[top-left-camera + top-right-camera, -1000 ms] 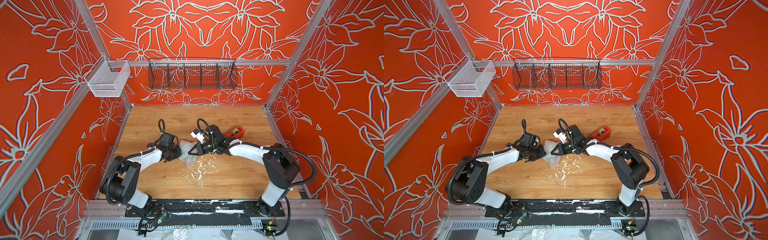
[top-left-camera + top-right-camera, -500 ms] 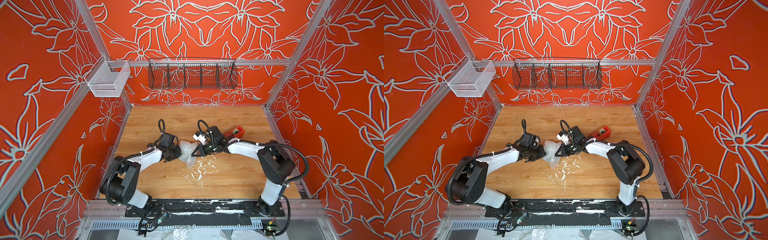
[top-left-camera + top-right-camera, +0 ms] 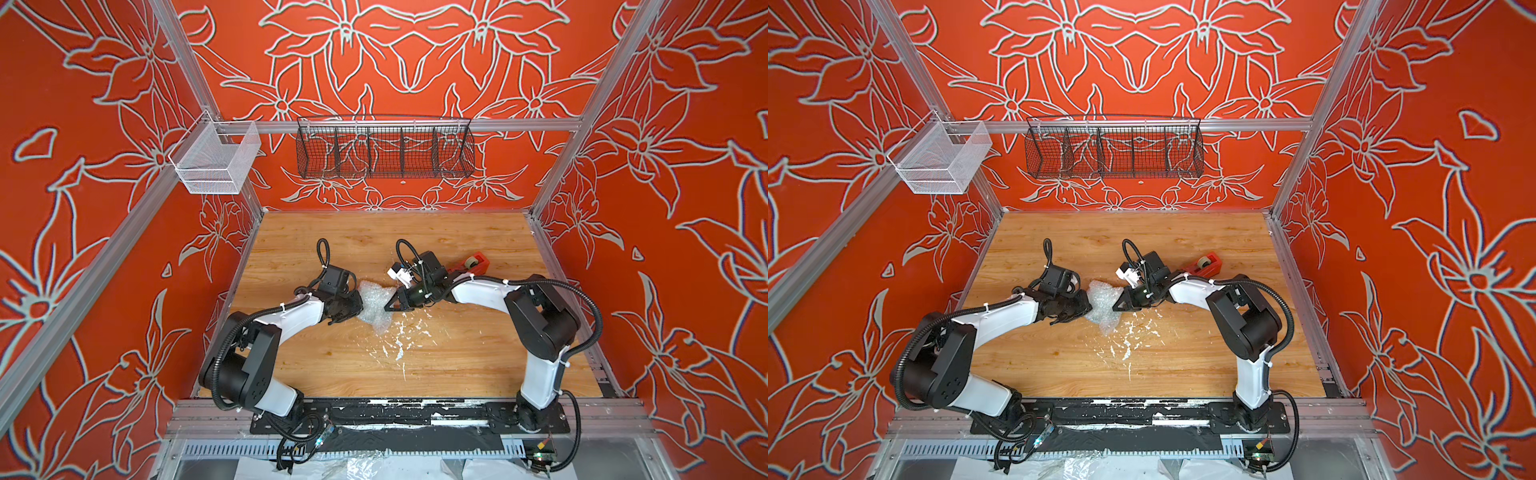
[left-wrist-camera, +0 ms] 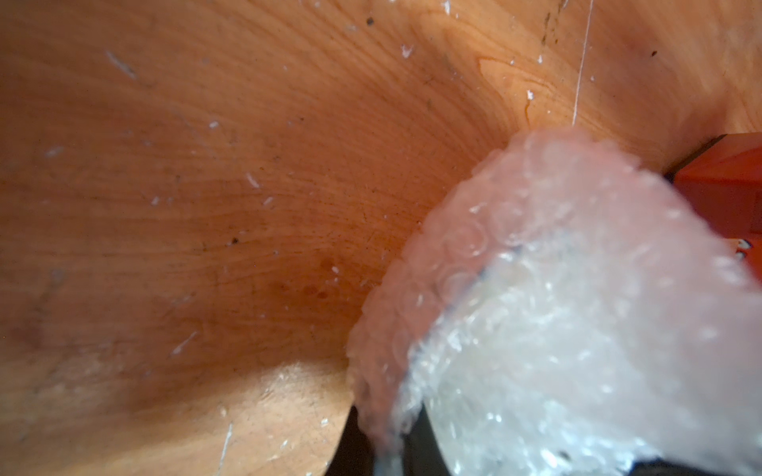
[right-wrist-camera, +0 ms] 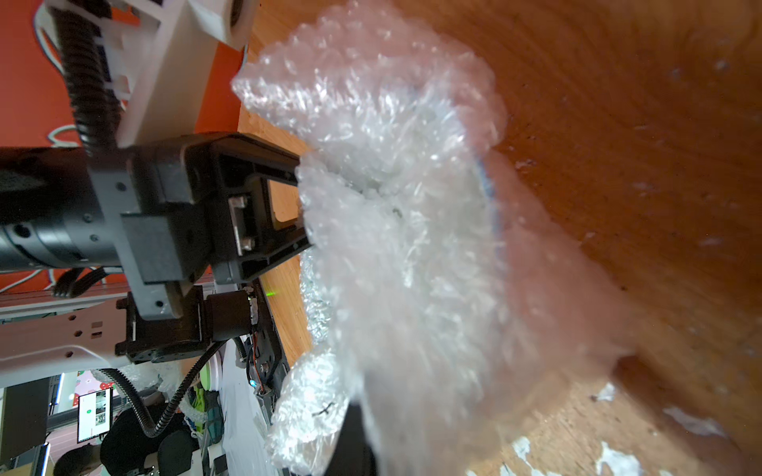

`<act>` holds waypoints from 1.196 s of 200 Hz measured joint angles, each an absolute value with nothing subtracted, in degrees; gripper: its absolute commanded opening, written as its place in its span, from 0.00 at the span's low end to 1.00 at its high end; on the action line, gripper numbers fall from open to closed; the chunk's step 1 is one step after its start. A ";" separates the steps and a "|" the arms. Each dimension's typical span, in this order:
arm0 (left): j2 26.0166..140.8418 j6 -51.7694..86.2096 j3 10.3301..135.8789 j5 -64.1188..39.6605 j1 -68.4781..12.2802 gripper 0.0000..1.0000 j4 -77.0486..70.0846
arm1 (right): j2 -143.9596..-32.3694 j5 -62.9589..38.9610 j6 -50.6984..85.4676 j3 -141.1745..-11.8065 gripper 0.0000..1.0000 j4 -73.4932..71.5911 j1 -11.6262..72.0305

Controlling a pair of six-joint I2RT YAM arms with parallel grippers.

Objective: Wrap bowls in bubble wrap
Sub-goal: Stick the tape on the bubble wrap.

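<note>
The bubble wrap [image 3: 374,305] is a crumpled clear bundle lying mid-table between my two grippers in both top views. Of the bowl only a thin light blue rim [image 5: 492,198] shows through the wrap in the right wrist view; the rest is covered. My left gripper [image 3: 358,306] is shut on the bundle's left edge, and in the left wrist view a fold of bubble wrap [image 4: 556,309] runs down between its dark jaws. My right gripper [image 3: 390,306] is shut on the bundle's right side, with wrap draped over one dark finger [image 5: 354,437].
A red tape dispenser [image 3: 471,264] stands behind the right wrist. White scraps [image 3: 399,336] litter the wooden table [image 3: 332,365] in front of the bundle. A white mesh basket [image 3: 216,160] hangs on the left side rail and a black wire basket [image 3: 384,149] on the back rail.
The right arm's elbow has swung inward and its wrist has shifted slightly at the bundle. The left arm and the bundle have stayed in place.
</note>
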State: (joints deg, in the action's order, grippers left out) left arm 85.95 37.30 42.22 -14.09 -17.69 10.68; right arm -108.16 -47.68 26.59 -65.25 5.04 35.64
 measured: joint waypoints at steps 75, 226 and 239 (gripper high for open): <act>86.17 37.23 42.76 -14.00 -17.91 0.01 11.09 | -108.53 -43.57 24.38 -66.15 0.02 7.07 35.77; 86.76 37.23 43.75 -13.39 -18.11 0.01 11.79 | -104.68 -35.92 21.17 -63.53 0.18 5.39 36.36; 86.83 37.23 43.83 -13.39 -18.13 0.01 11.86 | -104.12 -35.38 21.17 -63.02 0.19 5.28 36.36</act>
State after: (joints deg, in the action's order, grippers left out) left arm 86.83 37.23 43.83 -13.39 -18.13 11.86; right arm -104.12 -35.38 21.17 -63.02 5.28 36.36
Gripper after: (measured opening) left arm 0.091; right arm 0.185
